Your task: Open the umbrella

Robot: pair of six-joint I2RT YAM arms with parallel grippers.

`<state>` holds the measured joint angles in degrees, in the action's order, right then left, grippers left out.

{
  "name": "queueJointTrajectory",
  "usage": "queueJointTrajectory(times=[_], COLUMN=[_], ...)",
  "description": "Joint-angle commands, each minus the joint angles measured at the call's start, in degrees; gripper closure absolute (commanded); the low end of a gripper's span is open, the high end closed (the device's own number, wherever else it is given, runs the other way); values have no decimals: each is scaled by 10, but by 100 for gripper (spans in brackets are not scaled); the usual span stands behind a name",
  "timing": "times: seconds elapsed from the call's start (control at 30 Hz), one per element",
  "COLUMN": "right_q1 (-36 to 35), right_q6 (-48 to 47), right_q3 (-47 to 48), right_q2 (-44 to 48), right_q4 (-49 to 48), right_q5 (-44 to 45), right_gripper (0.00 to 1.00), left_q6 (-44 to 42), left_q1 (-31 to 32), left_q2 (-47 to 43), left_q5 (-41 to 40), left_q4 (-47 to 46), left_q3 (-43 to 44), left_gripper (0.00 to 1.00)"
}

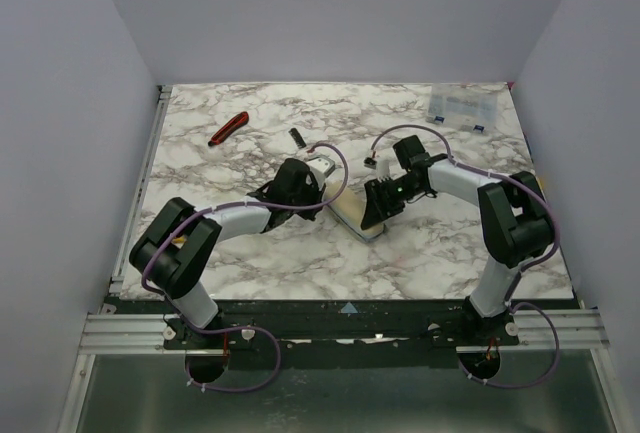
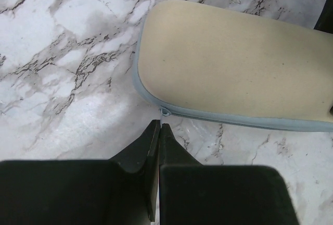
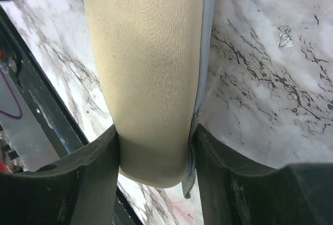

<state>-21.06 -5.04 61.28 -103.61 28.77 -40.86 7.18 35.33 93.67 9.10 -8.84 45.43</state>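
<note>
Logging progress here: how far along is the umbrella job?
Done: nothing opened; the beige case looks zipped. In hand: right gripper clamps the case's end, left gripper shut by the zipper pull. Left: unzipping, then opening the umbrella, which isn't visible.

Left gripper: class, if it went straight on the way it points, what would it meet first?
Probably the beige case, at its grey zipped edge by the small zip pull. The shut left gripper aims there, nearly touching. Its height is unclear, so it could pass over.

The case [image 2: 234,64] lies on the table [image 1: 430,263] — left end effector [image 2: 158,127] beside it, right end effector [image 3: 156,131] around its end.
</note>
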Motion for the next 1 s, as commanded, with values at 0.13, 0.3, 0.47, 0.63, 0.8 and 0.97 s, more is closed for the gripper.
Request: queueJointTrajectory(times=[0.13,0.3,0.47,0.63,0.8,0.97], right_q1=[1,1,1,0,-14,-57], right_q6=[-177,-268,-278,-253,-230,-217], right_q3=[4,16,60,70,41,15], right_q2=[-29,-22,-4,45,98,110], right_q4=[122,133,121,101,61,34], right_q5=[124,151,165,154,144,174], right_gripper=[96,90,44,0,0,0], left_q6=[-2,-7,7,29,41,51], left_q1=[-17,-18,-16,-14,-11,-12], left_q2=[-4,-10,-10,-10,-6,-3], left_q5=[-1,29,80,109,122,128], left_q4=[-5,-11,-10,-10,-17,-18], left_q3=[5,-5,-6,-11,-16,-15], left_gripper=[100,100,100,100,100,100])
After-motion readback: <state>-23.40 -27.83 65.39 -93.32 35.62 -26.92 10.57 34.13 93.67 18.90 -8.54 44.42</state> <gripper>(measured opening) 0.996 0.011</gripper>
